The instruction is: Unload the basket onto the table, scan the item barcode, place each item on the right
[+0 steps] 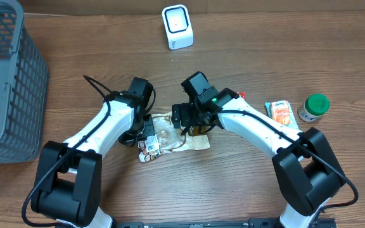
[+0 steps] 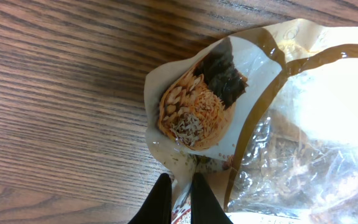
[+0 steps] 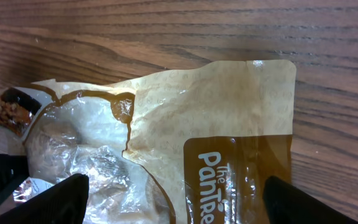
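Observation:
The item is a tan and brown snack bag (image 1: 170, 134) with a clear window, lying flat on the wood table between both arms. In the left wrist view the bag (image 2: 197, 106) shows a food picture, and my left gripper (image 2: 178, 180) is shut on its thin edge. Overhead, the left gripper (image 1: 147, 130) sits at the bag's left end. My right gripper (image 1: 192, 123) hovers over the bag's right half. In the right wrist view its fingers (image 3: 67, 199) stand wide open on either side of the bag (image 3: 197, 118). No barcode can be made out.
A white scanner (image 1: 177, 26) stands at the back centre. A grey mesh basket (image 1: 5, 82) fills the far left. An orange packet (image 1: 281, 113) and a green-lidded jar (image 1: 313, 106) lie to the right of the right arm.

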Controlling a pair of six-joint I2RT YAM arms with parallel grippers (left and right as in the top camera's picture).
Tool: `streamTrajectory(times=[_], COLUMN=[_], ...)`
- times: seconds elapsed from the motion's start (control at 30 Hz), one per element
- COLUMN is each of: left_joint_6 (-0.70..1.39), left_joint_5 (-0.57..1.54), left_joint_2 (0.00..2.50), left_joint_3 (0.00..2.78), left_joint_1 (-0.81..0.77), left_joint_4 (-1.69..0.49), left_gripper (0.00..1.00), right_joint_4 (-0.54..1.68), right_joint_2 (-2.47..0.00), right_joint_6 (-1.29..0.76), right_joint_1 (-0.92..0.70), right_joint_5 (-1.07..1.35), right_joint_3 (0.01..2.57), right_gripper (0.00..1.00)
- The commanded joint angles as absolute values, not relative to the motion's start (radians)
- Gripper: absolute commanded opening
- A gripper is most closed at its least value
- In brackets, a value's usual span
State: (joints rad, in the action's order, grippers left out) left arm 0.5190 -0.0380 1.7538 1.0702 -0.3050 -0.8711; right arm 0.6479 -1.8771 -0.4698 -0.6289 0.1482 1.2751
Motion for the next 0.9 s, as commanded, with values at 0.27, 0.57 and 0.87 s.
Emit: streamTrajectory(times=[0.27,0.57,0.87], left_joint_6=[0.532,0.532,0.525], left_joint_5=[-0.032,-0.032,-0.025], left_joint_2=[1.739,1.739,1.739], left_joint_3=[1.061,1.061,1.071], left_joint_1=[-0.300,-0.302,-0.301], left_joint_4=[-0.859,-0.854,-0.850], left_gripper=[0.05,0.06,0.04], right_joint_4=[0.646,0.722,0.725], right_joint_2=[-1.958,-1.966,-1.966], right_joint_6=[-0.529,-0.578,-0.590], right_joint_1=[-0.629,-0.635,-0.647], right_joint_5=[0.132,0.133,0.135], right_joint_3=[1.250,1.250,1.250], right_gripper=[0.90,0.90,0.89])
